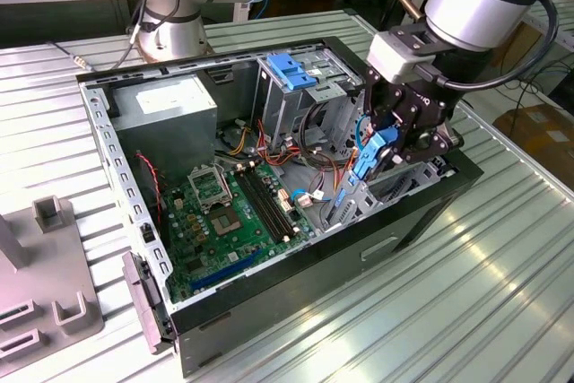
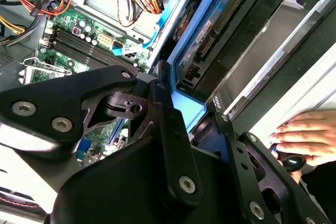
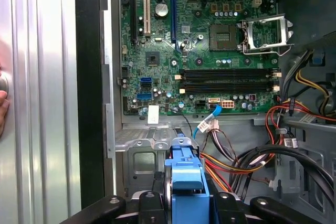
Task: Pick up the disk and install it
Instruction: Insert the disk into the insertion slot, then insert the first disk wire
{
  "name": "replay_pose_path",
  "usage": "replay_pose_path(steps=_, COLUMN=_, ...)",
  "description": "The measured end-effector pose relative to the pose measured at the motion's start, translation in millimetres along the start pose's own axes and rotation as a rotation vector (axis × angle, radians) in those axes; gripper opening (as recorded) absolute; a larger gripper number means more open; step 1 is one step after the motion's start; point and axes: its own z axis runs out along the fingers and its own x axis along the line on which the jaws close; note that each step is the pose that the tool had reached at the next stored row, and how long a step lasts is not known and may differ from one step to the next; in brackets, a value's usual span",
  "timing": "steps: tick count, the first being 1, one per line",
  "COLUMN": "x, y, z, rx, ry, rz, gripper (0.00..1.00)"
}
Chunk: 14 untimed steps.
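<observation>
My gripper (image 1: pixel 383 145) is shut on the disk (image 1: pixel 369 157), held edge-on with its blue side rail showing. It hangs inside the open computer case (image 1: pixel 108 132), close to the case wall on the exterior view's right, just above the metal bay floor. In the second wrist view the black fingers (image 2: pixel 167 109) clamp the blue rail of the disk (image 2: pixel 190 109), whose connector edge points away from the gripper (image 2: pixel 197 121). In the first wrist view the disk's blue rail (image 3: pixel 186 174) stands between the two fingers of the gripper (image 3: pixel 186 203), over the grey bay plate (image 3: pixel 142 156).
The green motherboard (image 1: pixel 233 213) lies in the case's middle, with the grey power supply (image 1: pixel 170 114) behind it and the blue-handled drive cage (image 1: pixel 291 69) at the back. Coloured cables (image 1: pixel 300 159) run beside the disk. A person's hand (image 2: pixel 307 135) rests outside the case. A grey fixture (image 1: pixel 45 293) sits on the exterior view's left.
</observation>
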Motion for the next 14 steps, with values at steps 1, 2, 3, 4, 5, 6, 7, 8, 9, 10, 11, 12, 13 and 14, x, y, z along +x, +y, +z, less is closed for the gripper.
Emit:
replay_pose_path(steps=1, x=0.0, y=0.0, z=0.1, rx=0.0000, ry=-0.0001, rz=0.000, gripper=0.37)
replay_pose_path(steps=2, x=0.0, y=0.0, z=0.1, rx=0.0000, ry=-0.0001, rz=0.000, gripper=0.37)
replay_pose_path(steps=3, x=0.0, y=0.0, z=0.1, rx=0.0000, ry=-0.0002, rz=0.000, gripper=0.37)
replay_pose_path(steps=4, x=0.0, y=0.0, z=0.3, rx=0.0000, ry=-0.0001, rz=0.000, gripper=0.45)
replay_pose_path(steps=5, x=0.0, y=0.0, z=0.6, rx=0.0000, ry=-0.0001, rz=0.000, gripper=0.12)
replay_pose_path(steps=6, x=0.0, y=0.0, z=0.6, rx=0.0000, ry=-0.0001, rz=0.000, gripper=0.11)
replay_pose_path(steps=7, x=0.0, y=0.0, z=0.7, rx=0.0000, ry=-0.0001, rz=0.000, gripper=0.11)
replay_pose_path(steps=8, x=0.0, y=0.0, z=0.8, rx=0.0000, ry=-0.0002, rz=0.000, gripper=0.11)
replay_pose_path(steps=9, x=0.0, y=0.0, z=0.8, rx=0.0000, ry=-0.0001, rz=0.000, gripper=0.11)
replay_pose_path(steps=10, x=0.0, y=0.0, z=0.8, rx=0.0000, ry=-0.0001, rz=0.000, gripper=0.11)
replay_pose_path(steps=11, x=0.0, y=0.0, z=0.9, rx=0.0000, ry=-0.0001, rz=0.000, gripper=0.11)
replay_pose_path(steps=12, x=0.0, y=0.0, z=0.9, rx=0.0000, ry=-0.0002, rz=0.000, gripper=0.11)
replay_pose_path(steps=13, x=0.0, y=0.0, z=0.9, rx=0.0000, ry=-0.0002, rz=0.000, gripper=0.11)
replay_pose_path(steps=14, x=0.0, y=0.0, z=1.0, rx=0.0000, ry=-0.0002, rz=0.000, gripper=0.11)
